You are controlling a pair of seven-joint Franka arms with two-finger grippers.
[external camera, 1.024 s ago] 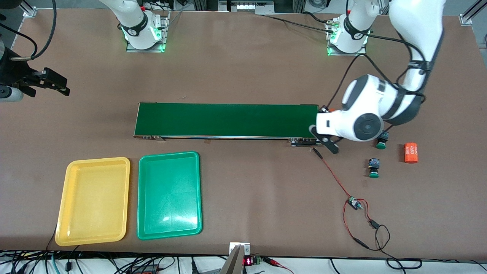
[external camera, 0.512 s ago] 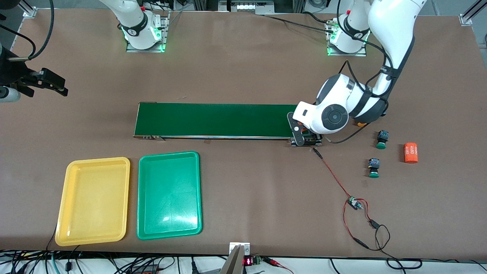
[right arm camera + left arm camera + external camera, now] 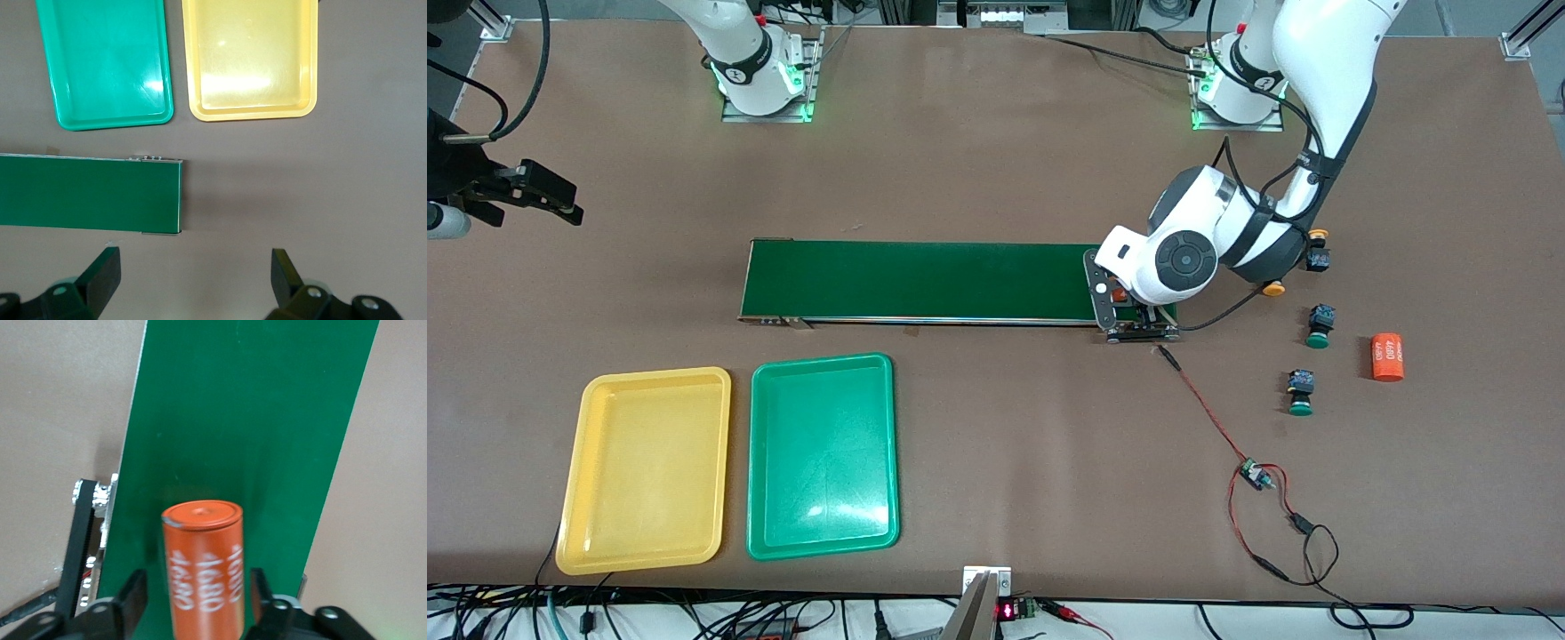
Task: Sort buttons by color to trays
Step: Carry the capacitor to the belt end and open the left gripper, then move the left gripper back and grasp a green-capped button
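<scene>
Open brown counter (image 3: 996, 160) rings the belt (image 3: 925, 280); at its end, mid-frame, my left hand (image 3: 195, 590) straddles an orange cylinder (image 3: 203, 573), fingers (image 3: 133, 593) seemingly off it; right hand (image 3: 193, 273) waits wide, empty.

green buttons (image 3: 1319, 325) on table | trays (image 3: 822, 455) empty

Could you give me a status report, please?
Left tool open around orange cylinder on conveyor. Right tool open, waiting. Green buttons untouched on table.
</scene>
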